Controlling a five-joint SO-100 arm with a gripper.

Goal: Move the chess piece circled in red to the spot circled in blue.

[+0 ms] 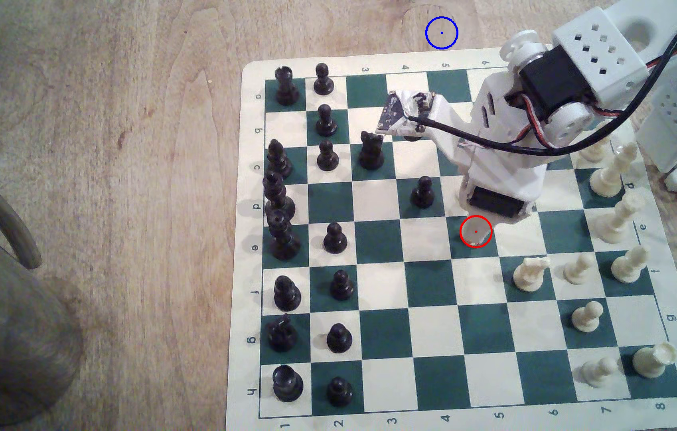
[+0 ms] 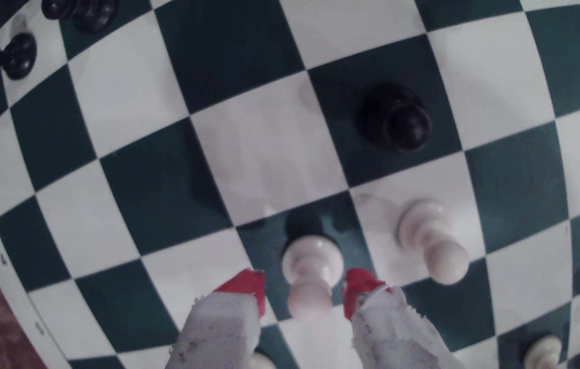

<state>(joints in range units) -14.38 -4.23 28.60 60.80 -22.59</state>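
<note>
Wrist view: we see the gripper (image 2: pixel 304 294) with its two red-tipped fingers (image 2: pixel 245 284) spread, one on each side of the white pawn (image 2: pixel 311 269); a gap shows on both sides, no contact that we can see.
Target piece: the white pawn stands upright on a dark green square, its ball head between the fingertips.
Red ring: in the exterior view we see the red ring (image 1: pixel 476 231) on a dark square in row e, column 5; the pawn there is mostly hidden under the arm (image 1: pixel 498 165), only a pale sliver shows inside the ring.
Blue ring: we see the blue ring (image 1: pixel 441 32) on the bare wooden surface (image 1: pixel 100 145), just beyond the board's (image 1: pixel 245 207) far edge, above the column 5 label, well apart from the red ring.
Neighbours: a second white pawn (image 2: pixel 430 241) stands on the light square just beside the target; a black pawn (image 2: pixel 395 119) stands on a dark square near it, diagonal from the target.
Black side: we see black pieces (image 1: pixel 282 232) lined up along the exterior view's left edge of the board.
White side: cream pieces (image 1: pixel 614 215) stand along the exterior view's right edge.
Arm: it reaches in from the exterior view's upper right, wrist pointing down over the red ring.
</note>
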